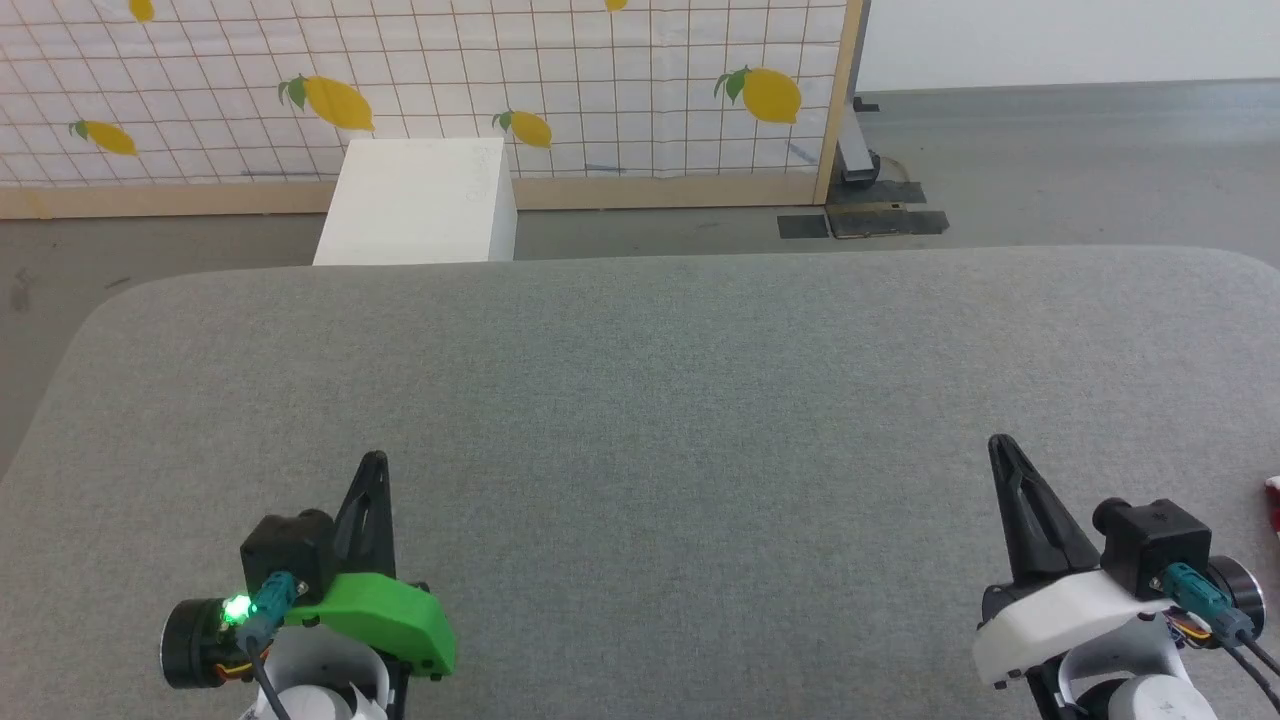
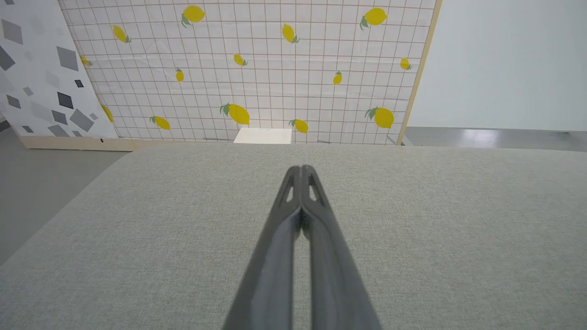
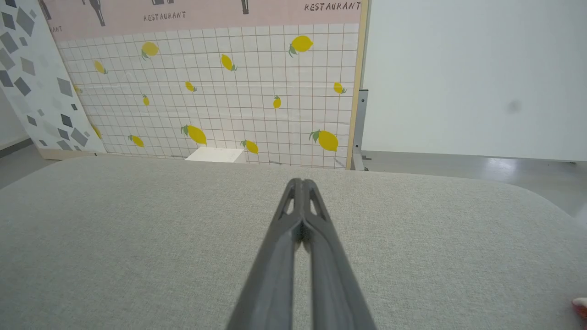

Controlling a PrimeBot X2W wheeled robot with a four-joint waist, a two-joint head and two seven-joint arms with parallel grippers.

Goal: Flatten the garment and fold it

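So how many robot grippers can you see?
2. The left gripper is at the lower left of the head view, the right gripper at the lower right, both shut over the grey padded surface.

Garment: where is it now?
A red-and-white sliver of the garment sits at the head view's right edge, on the grey surface, right of the right gripper.

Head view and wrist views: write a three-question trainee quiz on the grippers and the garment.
1. True or false: the left gripper is open.
2. Multiple choice: a sliver of the red garment shows at which edge of the head view? A) left B) right C) top
3. Fill in: the right gripper holds ____.
Key: 1 false, its fingers are pressed together; 2 B; 3 nothing.
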